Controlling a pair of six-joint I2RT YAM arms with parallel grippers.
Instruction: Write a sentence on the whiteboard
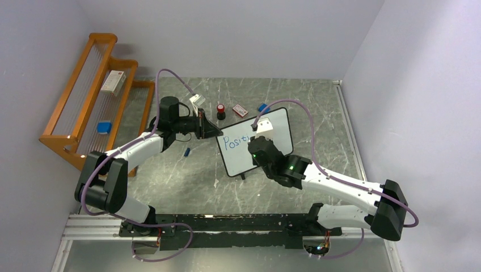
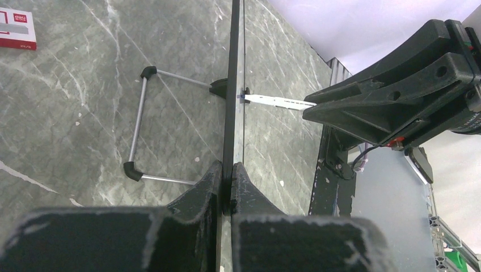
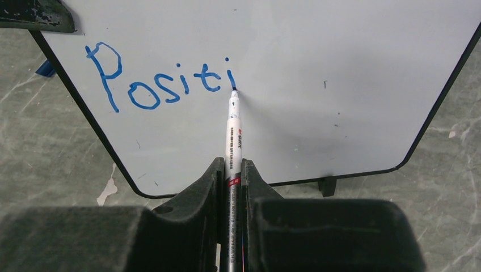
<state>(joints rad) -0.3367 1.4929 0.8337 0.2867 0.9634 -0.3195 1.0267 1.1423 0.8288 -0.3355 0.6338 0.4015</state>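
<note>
- At the middle of the marble table (image 1: pixel 170 175), the whiteboard (image 1: pixel 241 160) leans on its wire stand (image 2: pixel 138 122), with its writing face turned toward the right arm
- The left gripper (image 2: pixel 227 170) is pinched together on the board's thin black frame near the upper left corner, which the left wrist view shows edge-on
- I judge this pinch is there to brace the board, so that the pen's push neither slides nor tips it
- The right gripper (image 3: pixel 230 170) is clamped on the barrel of the marker (image 3: pixel 233 127)
- The marker runs straight out between that gripper's fingers (image 3: pixel 195 190), and its tip touches the board at the foot of the final "i"
- Gripping well back on the barrel likely leaves the tip and the written letters open to the wrist camera
- The sentence (image 3: pixel 161 85) reads only "Positi", in blue with a tall capital P, and sits in the board's upper left
- Much of the sentence is probably yet to be written
- The board is glossy white with rounded corners and a small black foot at its lower edge
- Most of its face is bare apart from a few faint specks
</note>
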